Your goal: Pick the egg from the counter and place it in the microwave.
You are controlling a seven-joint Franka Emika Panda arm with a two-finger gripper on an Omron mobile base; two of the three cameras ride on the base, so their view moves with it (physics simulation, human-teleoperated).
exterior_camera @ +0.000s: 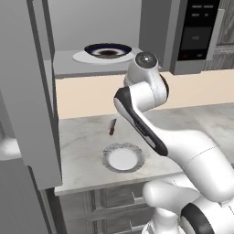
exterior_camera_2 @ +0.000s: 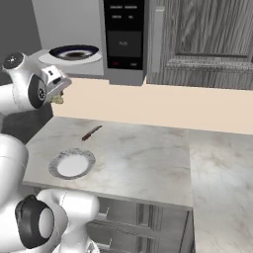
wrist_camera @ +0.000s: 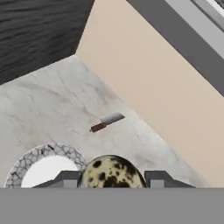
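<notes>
We see the white arm's two-finger gripper clenched on the small speckled tan-yellow egg, which sits between the two dark finger tips in the hand view, one tip on each side of it. From the right base view the same gripper hangs in the air above the left end of the pale grey-white marbled stone counter, with a bit of the yellowish egg showing just under the white hand, in front of the beige wall and below the shelf level of the large plain grey microwave. The microwave's tall grey door stands swung open on the left of the left base view, and inside we make out the white round turntable disc with a dark bowl resting on it. Down on the counter lie a white scalloped plate near the front edge and, just behind it toward the wall, a knife with a reddish-brown handle. To the right of the microwave's open compartment is its own black, glossy control panel.
</notes>
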